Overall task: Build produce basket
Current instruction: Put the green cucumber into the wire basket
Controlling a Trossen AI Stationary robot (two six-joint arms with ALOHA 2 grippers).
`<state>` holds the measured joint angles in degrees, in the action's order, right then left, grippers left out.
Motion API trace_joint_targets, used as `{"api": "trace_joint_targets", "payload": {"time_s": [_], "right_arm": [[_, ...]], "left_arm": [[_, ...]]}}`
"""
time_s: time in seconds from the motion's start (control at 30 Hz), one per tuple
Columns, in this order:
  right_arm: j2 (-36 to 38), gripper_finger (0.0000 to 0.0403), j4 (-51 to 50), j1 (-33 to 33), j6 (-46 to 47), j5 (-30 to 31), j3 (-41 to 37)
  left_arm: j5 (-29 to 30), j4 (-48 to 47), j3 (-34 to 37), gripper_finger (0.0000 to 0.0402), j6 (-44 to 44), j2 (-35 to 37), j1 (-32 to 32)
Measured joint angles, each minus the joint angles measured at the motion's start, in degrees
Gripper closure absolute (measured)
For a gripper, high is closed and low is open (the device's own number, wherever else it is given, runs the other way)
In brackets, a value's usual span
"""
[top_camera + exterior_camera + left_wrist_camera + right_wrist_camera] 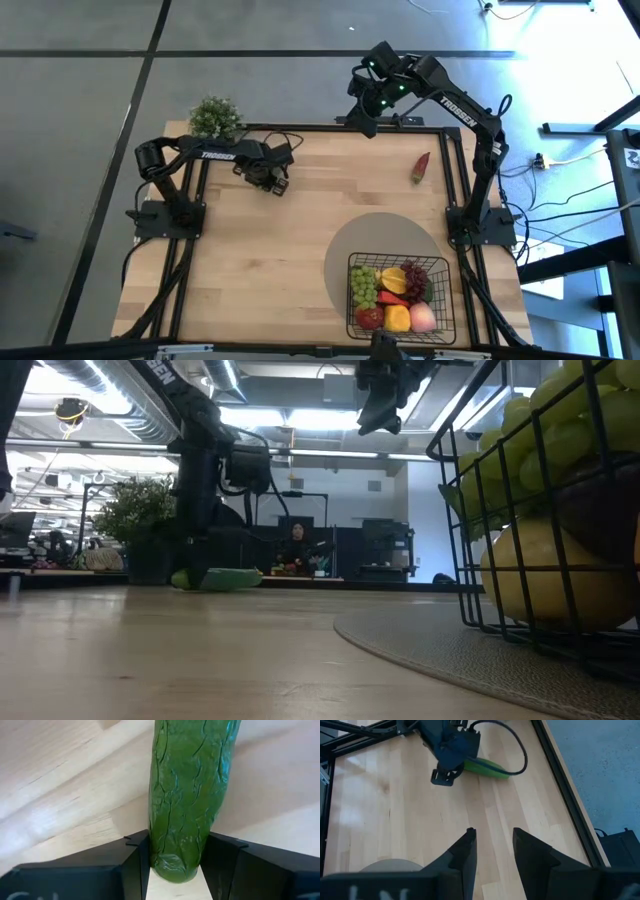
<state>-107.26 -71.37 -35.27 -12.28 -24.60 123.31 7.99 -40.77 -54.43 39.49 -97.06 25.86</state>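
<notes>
1. At the far left part of the counter point(250, 260), near the potted plant point(214, 117), my left jaws point(175, 865) are down on the cucumber point(192, 795). They are closed snug on one end of it, one finger on each side. The cucumber lies flat on the wood. I think I hold it by the end so the long part can hang free when I lift.
2. My right jaws point(492, 845) are up in the air over the far edge of the counter. They are a little bit open and hold nothing. I think that arm waits up high so it stays out of my way.
3. The basket point(352, 320) sits on a round grey mat point(345, 245) at the near right side, well apart from the cucumber. It already has green grapes point(364, 284), purple grapes point(415, 275), and some red, yellow and pink fruit in it.
4. A red chili point(421, 166) lies by the right edge, not yet picked up.
5. The wood between the cucumber and the basket is bare, so I have open room to carry it across. The basket looks pretty full, so the long cucumber may need to lie on top.
</notes>
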Motion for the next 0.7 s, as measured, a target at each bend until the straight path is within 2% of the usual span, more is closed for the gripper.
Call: {"api": "trace_joint_targets", "payload": {"time_s": [0.2,0.5,0.7], "right_arm": [[0.0,0.0286,0.0,0.0,0.0,0.0,0.0],[0.0,0.0286,0.0,0.0,0.0,0.0,0.0],[0.0,0.0286,1.3,0.0,0.0,0.0,0.0]], "left_arm": [[-0.4,-0.4,0.0,0.0291,-6.6,2.3,-1.9],[-2.0,-2.2,0.0,0.0292,-17.0,10.5,-6.4],[-1.9,-2.6,0.0,0.0293,-19.5,15.4,-10.9]]}}
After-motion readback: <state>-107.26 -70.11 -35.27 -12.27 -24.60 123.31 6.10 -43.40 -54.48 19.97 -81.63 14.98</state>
